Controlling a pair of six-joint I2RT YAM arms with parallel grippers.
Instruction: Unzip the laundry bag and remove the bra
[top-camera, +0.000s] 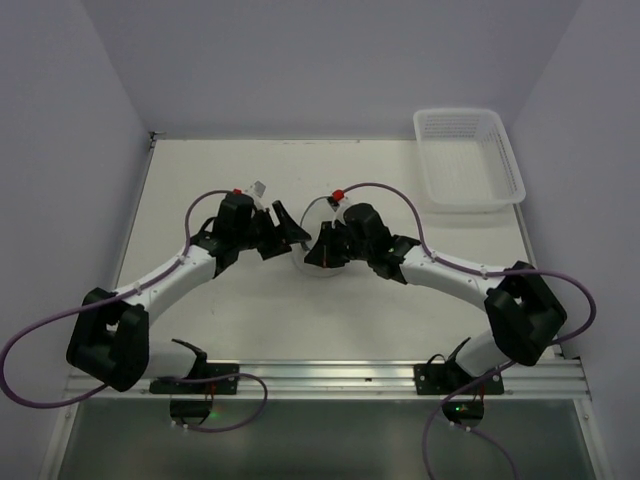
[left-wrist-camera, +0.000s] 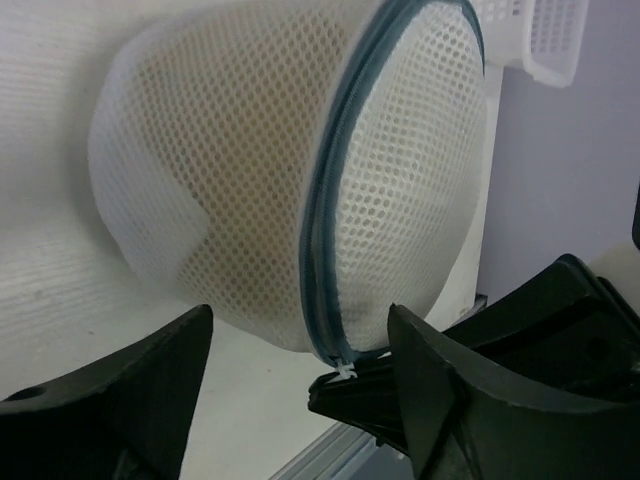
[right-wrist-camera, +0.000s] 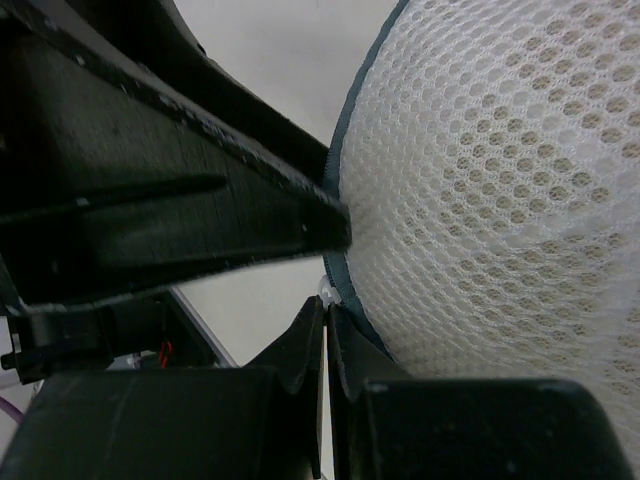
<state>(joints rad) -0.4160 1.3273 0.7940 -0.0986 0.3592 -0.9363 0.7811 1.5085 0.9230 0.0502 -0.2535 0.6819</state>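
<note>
**Mesh laundry bag between two grippers**

Item: laundry bag (left-wrist-camera: 240, 170), a white mesh dome with a dark hoop rim (left-wrist-camera: 325, 200). It sits on the table (top-camera: 250, 310), well apart from the basket (top-camera: 470, 200), to its near left.

Left gripper (left-wrist-camera: 300, 315): on the bag's side away from the basket, released, fingers spread wide.

Right gripper (right-wrist-camera: 335, 268): on the basket side, fingertips drawn close at the rim beside a small white tab (right-wrist-camera: 325, 290). Cannot tell whether it is grasping.

Work surface: a cream-white table (top-camera: 250, 320), enclosed by a plain pale lilac-grey rear wall (top-camera: 320, 60), left wall (top-camera: 60, 180) and right wall (top-camera: 590, 150). An aluminium rail (top-camera: 330, 378) runs along the near edge. A white plastic lattice basket (top-camera: 468, 157) stands at the far right corner. Lighting: even, diffuse, no hard shadows
</note>
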